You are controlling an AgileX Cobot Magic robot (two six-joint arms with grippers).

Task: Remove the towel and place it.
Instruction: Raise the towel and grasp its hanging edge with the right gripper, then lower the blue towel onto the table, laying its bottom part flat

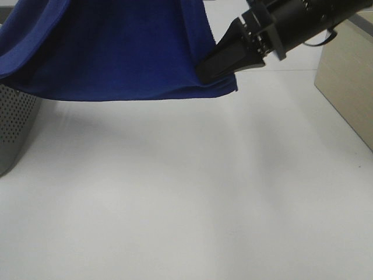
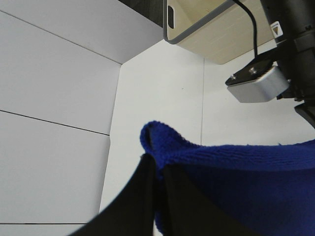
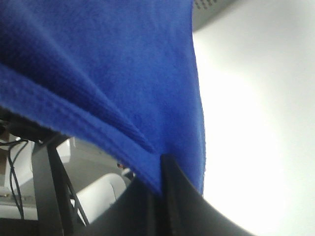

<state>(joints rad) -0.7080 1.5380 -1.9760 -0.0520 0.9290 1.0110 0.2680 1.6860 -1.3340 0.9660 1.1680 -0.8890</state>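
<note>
The royal-blue plush towel (image 1: 111, 49) hangs stretched in the air above the white table (image 1: 192, 192), filling the upper left of the exterior high view. My right gripper (image 1: 204, 73) is shut on its right corner, fingertips pinching the cloth's lower edge. In the right wrist view the towel (image 3: 98, 73) folds down into my right gripper (image 3: 160, 169). My left gripper (image 2: 155, 164) is shut on another edge of the towel (image 2: 236, 182), which bulges up between the black fingers (image 2: 140, 196). The left gripper itself is hidden in the exterior high view.
A grey perforated basket (image 1: 14, 125) stands at the table's left edge, partly under the cloth. A beige open-topped bin (image 1: 349, 81) sits at the far right. The right arm's silver camera housing (image 2: 258, 83) shows in the left wrist view.
</note>
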